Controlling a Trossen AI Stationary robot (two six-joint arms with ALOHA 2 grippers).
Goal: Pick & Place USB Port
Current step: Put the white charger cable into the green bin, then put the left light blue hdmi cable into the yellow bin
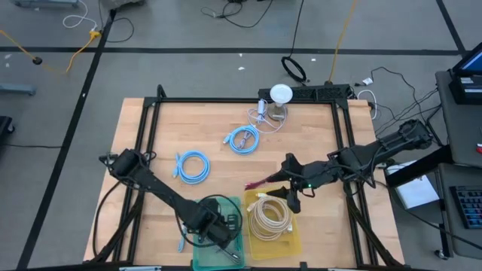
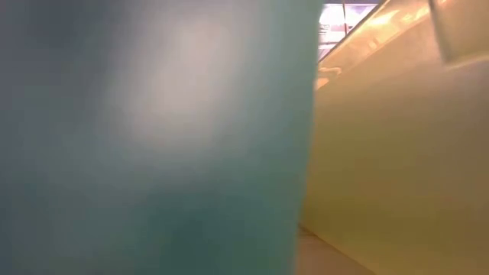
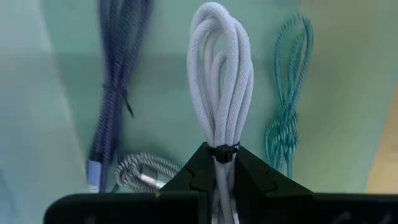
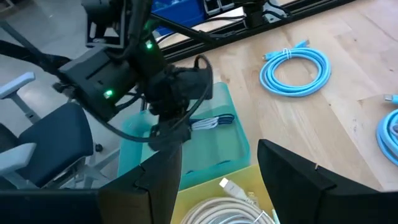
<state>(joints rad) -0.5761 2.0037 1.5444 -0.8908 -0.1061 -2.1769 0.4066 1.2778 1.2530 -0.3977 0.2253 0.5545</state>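
A: Left pincer (image 3: 222,163), left wrist view: clenched on a bundle of white braided cable (image 3: 219,81), which is bound by a black tie just above the fingertips. Where does it sit?

B: High view: the left pincer (image 1: 223,232) is inside the green bin (image 1: 242,239) at the bench's near edge. The left wrist view shows more cables lying on the bin floor: a dark blue braided one (image 3: 112,87), a teal one (image 3: 287,93) and a grey speckled one (image 3: 142,173).

A: And the right pincer (image 1: 290,199)?

B: Released, holding nothing, hovering over the yellow bin (image 1: 294,235), which touches the green bin's side and contains a coiled cream cable (image 1: 269,218).

A: The bench (image 1: 316,143) itself?

B: Light wood with a black frame. Two coiled light-blue cables (image 1: 193,165) (image 1: 242,139) lie on it, well apart from the bins; a white cable with a small round white object (image 1: 280,95) sits by the far edge.

A: The room?

B: Grey floor with black tape lines and loose cords; the right wrist view shows a blue-grey chair (image 4: 43,146) beside the bench.
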